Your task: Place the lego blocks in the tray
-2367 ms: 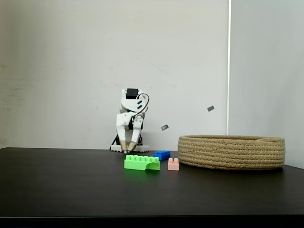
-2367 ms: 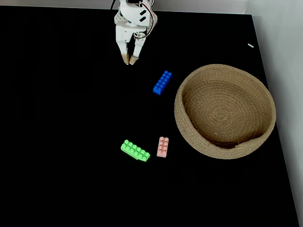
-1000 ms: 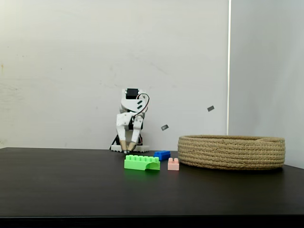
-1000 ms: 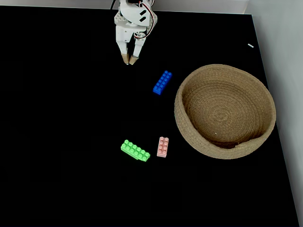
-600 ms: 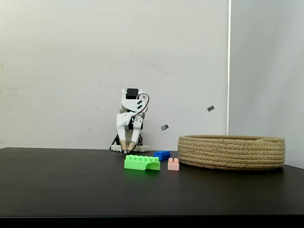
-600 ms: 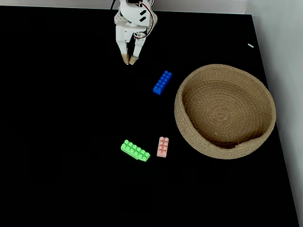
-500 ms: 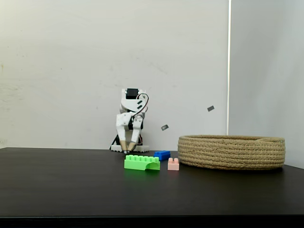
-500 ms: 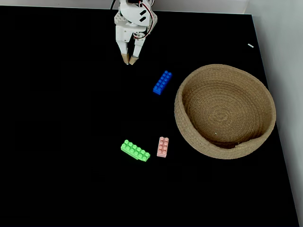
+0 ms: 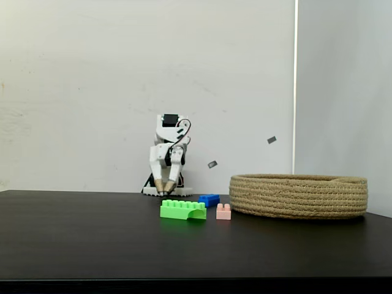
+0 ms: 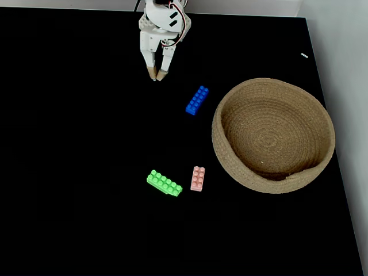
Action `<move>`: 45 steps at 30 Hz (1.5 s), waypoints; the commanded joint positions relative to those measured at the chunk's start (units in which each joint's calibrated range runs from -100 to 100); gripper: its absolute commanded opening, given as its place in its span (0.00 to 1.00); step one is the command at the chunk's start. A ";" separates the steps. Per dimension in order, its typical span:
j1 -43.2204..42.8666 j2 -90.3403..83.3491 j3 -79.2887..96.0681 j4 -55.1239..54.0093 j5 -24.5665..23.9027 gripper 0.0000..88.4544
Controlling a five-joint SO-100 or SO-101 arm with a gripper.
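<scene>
Three lego blocks lie on the black table. The green block point(image 9: 182, 209) point(image 10: 164, 183) and the pink block point(image 9: 223, 212) point(image 10: 198, 178) sit side by side near the middle. Farther back, closer to the arm, lies the blue block point(image 9: 209, 199) point(image 10: 197, 100). To their right in both fixed views stands the round rope tray point(image 9: 298, 196) point(image 10: 270, 83), with nothing in it. My gripper point(image 9: 164, 187) point(image 10: 156, 75) points down at the table's far edge, left of the blue block and apart from it. Its tan fingertips are closed together and hold nothing.
The white arm's base point(image 9: 166, 192) stands against the pale back wall. The table's right edge point(image 10: 340, 172) runs just past the tray, with a white surface beyond it. Wide bare black tabletop point(image 10: 75, 161) spreads to the left and front of the blocks.
The gripper has shifted a little over the table and its fingertips have stayed closed. The blocks and the tray have not moved.
</scene>
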 commanded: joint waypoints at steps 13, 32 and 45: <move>-5.90 33.13 -26.47 -4.77 -4.88 0.20; -12.99 63.05 -49.54 -0.69 -12.65 0.25; -16.04 76.20 -60.67 -0.94 -14.55 0.28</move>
